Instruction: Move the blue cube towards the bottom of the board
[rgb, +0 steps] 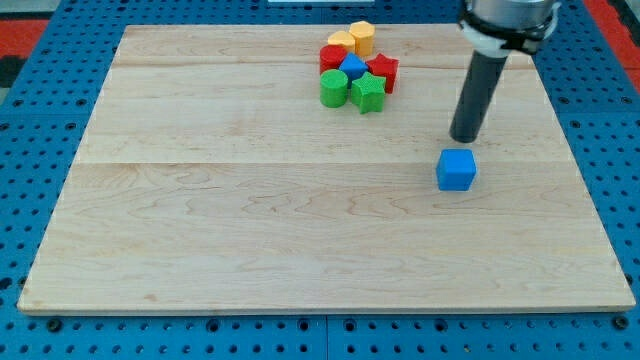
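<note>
The blue cube (456, 170) sits alone on the wooden board (250, 220), right of centre. My tip (464, 137) stands just above the cube toward the view's top, a small gap from its top edge. The dark rod rises from it toward the view's top right.
A tight cluster of blocks lies near the board's top centre: two yellow blocks (354, 39), a red block (332, 57), a red star (383, 70), a small blue block (353, 66), a green cylinder (333, 88) and a green star (367, 93). Blue pegboard (40, 110) surrounds the board.
</note>
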